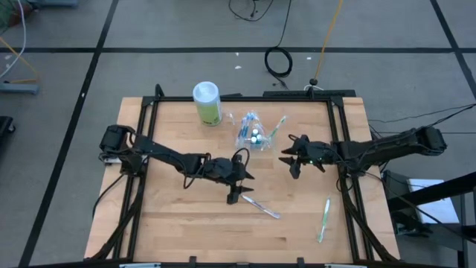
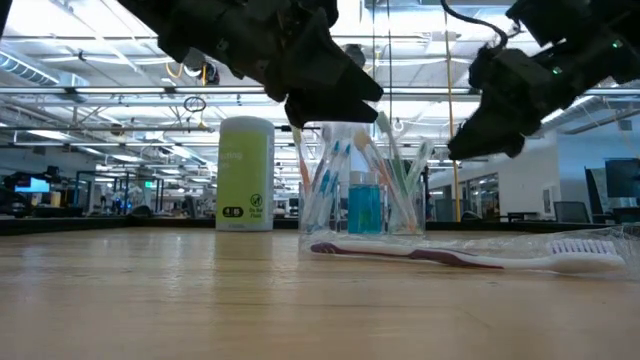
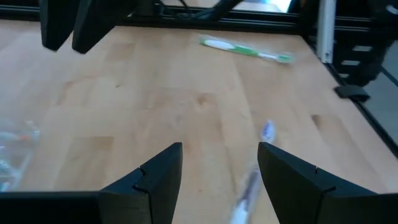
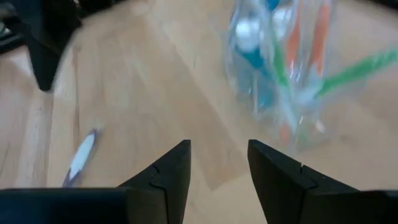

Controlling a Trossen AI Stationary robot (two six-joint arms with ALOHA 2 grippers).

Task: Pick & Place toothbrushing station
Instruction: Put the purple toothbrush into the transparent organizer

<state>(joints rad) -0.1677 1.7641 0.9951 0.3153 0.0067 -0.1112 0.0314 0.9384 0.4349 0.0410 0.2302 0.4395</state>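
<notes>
On the pale wooden table (image 1: 186,231) we see our left gripper (image 1: 236,195) spread, empty, just beside the slim purple toothbrush (image 1: 260,207). Our right gripper (image 1: 290,165), parted and empty, hovers near the small clear plastic cup (image 1: 251,132) holding toothbrushes. 1 green toothbrush (image 1: 324,219) lies apart.

On the wooden table (image 2: 150,290) in front of me stands the clear plastic cup (image 2: 360,180), holding toothbrushes upright and a blue tube (image 2: 365,208) low in its middle, with the green canister (image 2: 245,173) standing to its left as seen here. A purple toothbrush (image 2: 450,256) lies flat on the wood just in front of the cup, its white bristled head pointing right. My left gripper (image 2: 325,95) hangs dark above the cup's rim, and my right gripper (image 2: 490,125) hovers off to the cup's right, neither holding anything I can make out.
</notes>
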